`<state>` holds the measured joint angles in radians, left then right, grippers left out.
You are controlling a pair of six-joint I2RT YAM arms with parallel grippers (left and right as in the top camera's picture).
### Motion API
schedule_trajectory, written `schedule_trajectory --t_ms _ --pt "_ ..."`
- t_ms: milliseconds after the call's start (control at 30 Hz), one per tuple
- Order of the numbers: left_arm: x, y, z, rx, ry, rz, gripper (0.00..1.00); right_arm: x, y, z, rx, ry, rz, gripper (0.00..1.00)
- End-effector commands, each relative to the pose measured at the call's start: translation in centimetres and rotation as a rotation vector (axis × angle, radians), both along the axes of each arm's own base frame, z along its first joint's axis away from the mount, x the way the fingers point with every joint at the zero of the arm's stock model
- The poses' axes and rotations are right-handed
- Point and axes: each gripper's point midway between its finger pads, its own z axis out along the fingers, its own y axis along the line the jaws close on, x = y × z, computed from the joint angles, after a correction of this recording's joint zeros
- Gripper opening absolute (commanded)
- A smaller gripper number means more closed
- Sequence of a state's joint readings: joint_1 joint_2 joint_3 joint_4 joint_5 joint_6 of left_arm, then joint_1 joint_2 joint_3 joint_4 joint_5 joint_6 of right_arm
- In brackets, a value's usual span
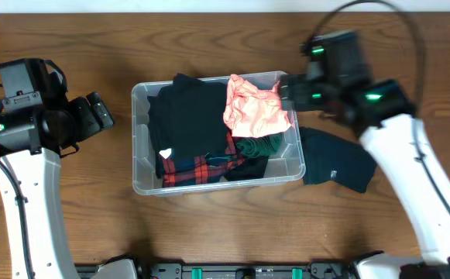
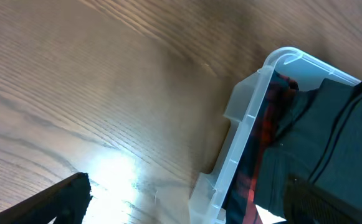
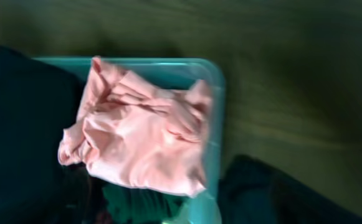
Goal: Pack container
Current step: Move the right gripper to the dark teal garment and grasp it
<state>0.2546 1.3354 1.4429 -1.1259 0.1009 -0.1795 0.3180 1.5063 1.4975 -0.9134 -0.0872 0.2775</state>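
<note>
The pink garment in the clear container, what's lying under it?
The pink garment lies on top in the far right corner of the container. A dark green garment and a red plaid one poke out below its near edge; what lies directly beneath is covered.

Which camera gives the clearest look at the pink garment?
The right wrist view: the pink garment sits large mid-frame, crumpled in a corner of the container, folds visible though blurred. Overhead shows it whole but small. The left wrist view misses it, showing only dark clothes and plaid fabric.
</note>
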Motion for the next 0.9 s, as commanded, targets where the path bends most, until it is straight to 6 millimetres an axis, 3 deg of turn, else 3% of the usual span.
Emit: schedule_trajectory --t_ms 0,33,267,367,600,733,867 --pt "0.1 0.3 0.3 0.012 -0.004 -0.004 0.98 -1.1 -1.8 0.1 0.202 0.115 0.023 0.92" --pt "0.1 0.3 0.3 0.012 -0.004 -0.004 0.98 -1.3 -2.3 0.0 0.223 0.134 0.014 0.92" --pt "0.1 0.3 0.3 0.012 -0.004 -0.004 0.98 -3.9 -12.8 -4.7 0.292 0.349 -0.309 0.95" --pt "0.1 0.3 0.3 0.012 -0.004 -0.004 0.98 -5.7 -15.5 -7.1 0.311 0.422 -0.401 0.95" --pt "0.1 0.3 0.3 0.012 -0.004 -0.004 0.98 -10.1 -17.6 -14.9 0.380 0.577 -0.572 0.96" --pt "0.1 0.3 0.3 0.012 -0.004 -0.004 0.98 -11.1 -18.8 -19.1 0.413 0.556 -0.677 0.96" --pt "0.1 0.3 0.3 0.012 -0.004 -0.004 0.98 -11.1 -19.6 -21.8 0.411 0.481 -0.699 0.95"
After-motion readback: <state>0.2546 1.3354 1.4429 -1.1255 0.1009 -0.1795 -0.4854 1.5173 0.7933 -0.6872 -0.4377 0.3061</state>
